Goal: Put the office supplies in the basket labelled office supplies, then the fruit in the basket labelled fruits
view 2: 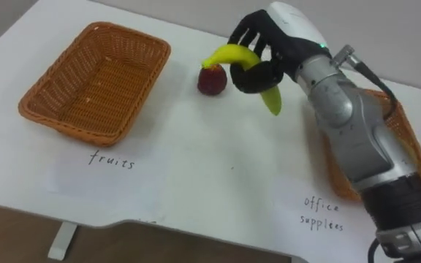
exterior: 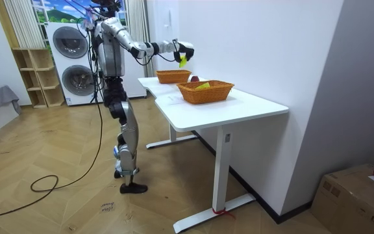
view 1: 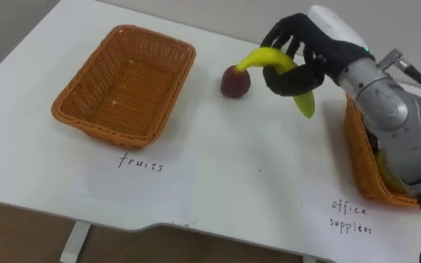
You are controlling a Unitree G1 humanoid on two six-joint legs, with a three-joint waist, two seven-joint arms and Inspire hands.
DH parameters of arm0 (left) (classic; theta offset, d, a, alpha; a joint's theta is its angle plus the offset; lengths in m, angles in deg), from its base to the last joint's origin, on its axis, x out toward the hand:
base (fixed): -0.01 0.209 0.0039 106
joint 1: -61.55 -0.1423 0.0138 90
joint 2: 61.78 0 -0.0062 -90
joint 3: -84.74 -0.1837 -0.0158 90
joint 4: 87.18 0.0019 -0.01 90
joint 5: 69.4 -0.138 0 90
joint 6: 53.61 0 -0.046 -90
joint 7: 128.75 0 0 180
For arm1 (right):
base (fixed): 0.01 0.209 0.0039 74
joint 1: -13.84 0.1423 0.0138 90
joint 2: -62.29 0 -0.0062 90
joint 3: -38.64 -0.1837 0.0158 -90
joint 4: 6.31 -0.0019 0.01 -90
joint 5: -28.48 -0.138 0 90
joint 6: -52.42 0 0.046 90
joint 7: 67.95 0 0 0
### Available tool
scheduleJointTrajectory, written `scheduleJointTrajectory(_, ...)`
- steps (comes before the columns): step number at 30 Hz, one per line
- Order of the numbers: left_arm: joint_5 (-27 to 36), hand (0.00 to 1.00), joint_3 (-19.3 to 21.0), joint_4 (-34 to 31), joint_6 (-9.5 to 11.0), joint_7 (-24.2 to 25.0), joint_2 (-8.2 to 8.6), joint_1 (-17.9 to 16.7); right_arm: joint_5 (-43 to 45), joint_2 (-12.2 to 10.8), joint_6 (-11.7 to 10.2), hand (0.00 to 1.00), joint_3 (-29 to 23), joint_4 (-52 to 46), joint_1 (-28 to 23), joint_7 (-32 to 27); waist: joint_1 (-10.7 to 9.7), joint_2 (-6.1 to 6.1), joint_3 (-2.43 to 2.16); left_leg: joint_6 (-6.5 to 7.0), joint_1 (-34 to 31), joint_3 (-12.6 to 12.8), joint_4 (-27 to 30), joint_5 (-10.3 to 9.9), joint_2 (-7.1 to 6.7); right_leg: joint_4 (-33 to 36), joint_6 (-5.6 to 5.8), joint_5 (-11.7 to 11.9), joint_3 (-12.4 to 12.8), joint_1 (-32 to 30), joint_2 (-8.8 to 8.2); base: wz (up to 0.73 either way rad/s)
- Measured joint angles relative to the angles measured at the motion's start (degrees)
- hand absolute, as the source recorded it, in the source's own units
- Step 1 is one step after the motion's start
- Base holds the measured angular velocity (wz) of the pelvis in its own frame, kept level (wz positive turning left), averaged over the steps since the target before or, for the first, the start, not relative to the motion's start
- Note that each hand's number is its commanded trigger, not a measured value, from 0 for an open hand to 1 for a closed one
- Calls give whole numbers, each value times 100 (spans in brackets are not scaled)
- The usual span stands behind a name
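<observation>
My right hand (view 1: 298,52) (view 2: 265,51) hangs above the middle of the white table (view 1: 225,175), its fingers curled round a yellow-green banana (view 1: 280,69) (view 2: 243,66) that is lifted clear of the tabletop. Just left of the banana a dark red apple (view 1: 235,82) (view 2: 212,80) rests on the table. At the left stands the wicker fruits basket (view 1: 126,84) (view 2: 93,80), with nothing in it. The office supplies basket (view 1: 364,157) (view 2: 415,157) stands at the right, mostly behind my forearm, with something yellow-green inside. In the room view my right hand (exterior: 186,51) holds the banana (exterior: 183,60) over the table.
Paper labels reading "fruits" (view 1: 141,162) and "office supplies" (view 1: 351,217) lie in front of each basket. The table's front edge runs along the bottom, with wooden floor below. In the room view I stand at the table's long side; washing machines (exterior: 70,62) and a shelf stand behind me.
</observation>
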Motion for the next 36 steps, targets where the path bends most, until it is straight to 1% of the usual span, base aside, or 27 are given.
scheduleJointTrajectory(3,1,0,38,-1,0,1,13,-77,1,0,5,100,-88,-248,0,1,-27,-9,-9,-1,70,0,-3,0,-9,-13,7,-6,0,78,-1,0)
scheduleJointTrajectory(4,9,0,100,-3,0,0,34,-75,-14,0,5,100,-119,-353,1,1,-26,-35,-31,-1,74,0,-3,3,-21,-44,6,-7,1,95,-1,0)
scheduleJointTrajectory(7,8,0,142,-13,-5,-61,122,-84,-180,0,14,100,-229,-508,3,-4,14,-60,-48,14,99,-1,-24,27,-50,-58,5,-9,5,112,-1,0)
scheduleJointTrajectory(8,8,0,212,-25,-5,-101,165,-83,-228,0,30,100,-234,-519,3,-5,30,-89,-69,20,104,-6,-35,37,-58,-60,5,-9,4,114,-7,0)
scheduleJointTrajectory(9,8,0,225,-45,-5,-115,181,-86,-287,-1,84,100,-234,-522,3,-5,53,-116,-79,21,121,-12,-35,37,-61,-59,5,-9,1,128,-12,0)
scheduleJointTrajectory(10,2,0,225,-56,-5,-117,184,-87,-313,-1,111,100,-234,-527,3,-5,63,-128,-78,21,146,-15,-38,37,-62,-59,5,-8,-1,143,-13,0)
scheduleJointTrajectory(12,-1,0,233,-60,-6,-133,192,-97,-342,-16,142,100,-233,-531,3,-5,117,-137,-49,23,255,-26,-86,38,-63,-60,16,-15,-3,245,-15,0)
scheduleJointTrajectory(15,5,0,238,-66,-8,-217,213,-79,-354,-16,198,100,-233,-534,27,-5,199,-150,-43,27,367,-28,-125,33,-67,-58,32,-25,-2,335,-35,0)
scheduleJointTrajectory(18,7,0,235,-66,-9,-236,231,-64,-433,-20,208,100,-232,-539,34,-4,266,-149,-41,30,386,-26,-134,33,-77,-55,37,-28,-5,348,-58,0)
scheduleJointTrajectory(19,5,0,234,-66,-11,-239,230,-68,-459,-26,209,100,-230,-540,34,-4,322,-147,-32,33,389,-24,-134,31,-81,-55,37,-28,-10,350,-59,0)
scheduleJointTrajectory(21,4,0,233,-65,-18,-261,230,-79,-456,-56,213,100,-226,-540,35,-4,367,-148,-4,35,388,-42,-133,31,-87,-55,45,-33,-7,356,-58,2)
scheduleJointTrajectory(23,0,0,212,-65,-53,-326,232,-135,-442,-267,223,100,-225,-539,61,-3,365,-151,42,37,386,-49,-132,29,-87,-55,51,-37,-6,361,-55,3)
scheduleJointTrajectory(24,-9,0,211,-65,-76,-329,231,-153,-402,-319,220,100,-190,-536,74,-3,376,-154,72,39,366,-61,-126,27,-88,-59,53,-38,-12,353,-55,4)
scheduleJointTrajectory(26,-66,0,212,-65,-103,-325,226,-170,-334,-367,219,100,-141,-490,74,1,463,-163,92,41,328,-65,-121,25,-90,-65,55,-40,-15,319,-56,2)
scheduleJointTrajectory(27,-95,0,212,-63,-110,-322,227,-174,-324,-392,246,100,-107,-455,73,13,522,-162,96,42,321,-66,-125,24,-91,-67,57,-41,-22,309,-54,0)
scheduleJointTrajectory(28,-115,0,213,-63,-115,-322,227,-175,-320,-413,256,100,-87,-455,74,28,530,-162,96,43,317,-67,-126,24,-90,-68,59,-42,-28,306,-54,4)
scheduleJointTrajectory(30,-268,0,215,-63,-128,-320,230,-174,-305,-524,253,100,-16,-459,74,55,629,-163,95,44,282,-85,-124,23,-90,-70,61,-43,-93,281,-39,5)
scheduleJointTrajectory(32,-340,0,212,-62,-128,-314,240,-175,-306,-563,253,100,42,-456,73,57,673,-162,95,46,273,-108,-107,24,-92,-71,61,-43,-164,274,-44,7)
scheduleJointTrajectory(34,-340,0,212,-62,-131,-311,235,-207,-323,-643,246,100,52,-456,74,59,680,-162,95,47,265,-156,-108,24,-94,-70,61,-43,-183,283,-44,12)
scheduleJointTrajectory(36,-339,0,207,-65,-137,-298,233,-226,-336,-667,219,100,64,-412,74,58,763,-159,96,56,279,-159,-123,18,-91,-73,64,-45,-183,294,-41,3)
